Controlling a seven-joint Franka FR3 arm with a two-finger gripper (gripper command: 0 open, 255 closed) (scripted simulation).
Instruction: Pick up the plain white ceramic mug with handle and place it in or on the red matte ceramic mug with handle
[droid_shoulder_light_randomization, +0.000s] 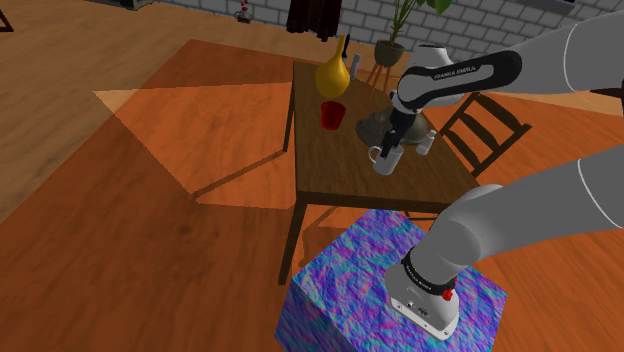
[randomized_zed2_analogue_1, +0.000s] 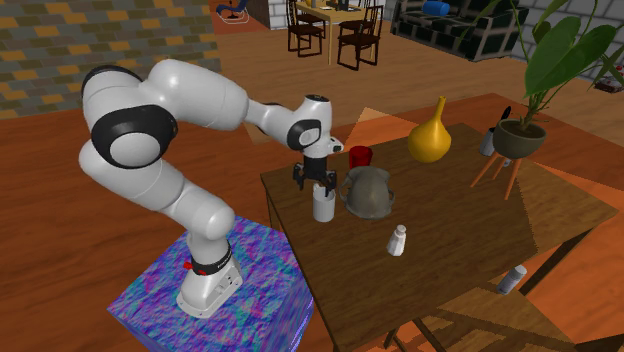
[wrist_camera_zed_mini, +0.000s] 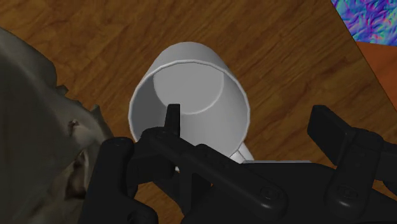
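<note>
Position of white mug (wrist_camera_zed_mini: 191, 95): upright on table (wrist_camera_zed_mini: 280, 38), directly below jaws, mouth up, long axis vertical and roughly parallel to the approach line. Seen almost straight down the bore in wrist view.

Jaws spread, pinching nothing. One finger (wrist_camera_zed_mini: 170, 118) over the mouth just inside the rim, the other finger (wrist_camera_zed_mini: 327, 124) outside the wall and well apart from it; one side of the rim thus between them. Contact btw. inner finger and wall not resolvable, prob. none.

Handle: small white stub low on the mug, on the side toward the palm, mostly hidden by the hand. In shoulder view apparently pointing to that view's left; hedged, since partly masked by the jaws.

Red mug (droid_shoulder_light_randomization: 332, 114): also upright, mouth up, farther along the table, up and to the left of the white mug in shoulder view, well apart from it. Grey lumpy object (droid_shoulder_light_randomization: 383, 122) just beside the white mug, roughly btw. the two mugs in second exterior view. Yellow vase (droid_shoulder_light_randomization: 333, 72) beyond the red mug.

Judged step: pre-grasp, rim pinch set up but not made. Next move likely a short descent, then closure across the wall; closing line approx. perpendicular to the mug's axis. Risk: grey object close by on one side, so little room for sideways drift.
</note>
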